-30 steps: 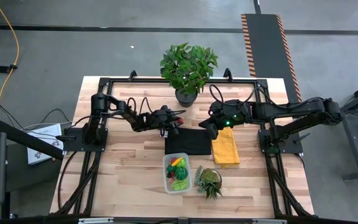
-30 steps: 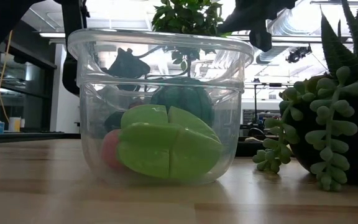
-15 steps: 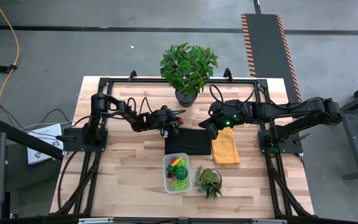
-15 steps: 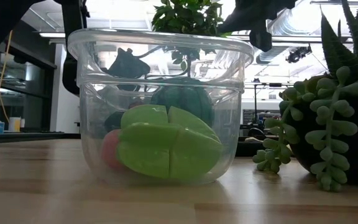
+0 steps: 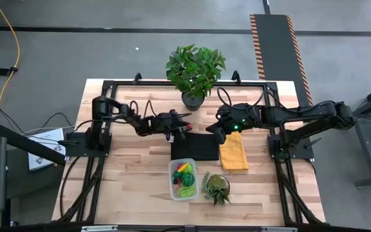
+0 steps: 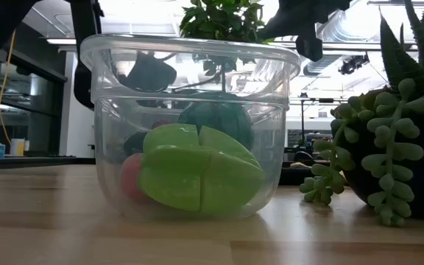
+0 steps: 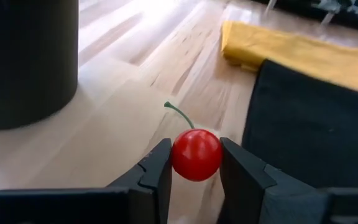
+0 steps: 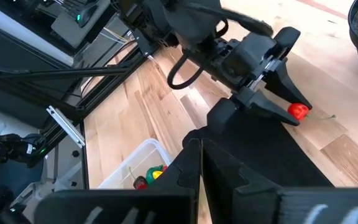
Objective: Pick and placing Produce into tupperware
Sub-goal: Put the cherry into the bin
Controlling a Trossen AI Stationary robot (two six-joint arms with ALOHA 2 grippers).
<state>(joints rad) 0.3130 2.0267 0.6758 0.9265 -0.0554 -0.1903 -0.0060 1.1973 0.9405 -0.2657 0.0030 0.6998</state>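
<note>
A small red cherry (image 7: 196, 154) with a green stem sits between the fingers of my left gripper (image 5: 183, 127), low over the wood by the far left corner of the black cloth (image 5: 195, 149). The clear tupperware (image 5: 182, 180) stands nearer the front edge. It holds produce: green pieces (image 6: 197, 173), a yellow and a red piece. My right gripper (image 5: 216, 136) hangs shut and empty above the seam between the black cloth and the yellow cloth (image 5: 234, 153). My left gripper pinches the cherry's round body by its two sides (image 7: 178, 155) between the free ends of its two fingers. The fingers come from the table's left, slanting a little downward. The stem (image 7: 179, 114) points away from them. Whether the cherry touches the wood I cannot tell.
A large potted leafy plant (image 5: 195, 71) stands at the far edge just behind both grippers; its dark pot (image 7: 23, 56) is close to the left gripper. A small succulent (image 5: 218, 187) sits right of the tupperware. Bare wood lies to the left and right.
My left gripper has risen slightly and shifted a little sideways, still shut on the cherry.
</note>
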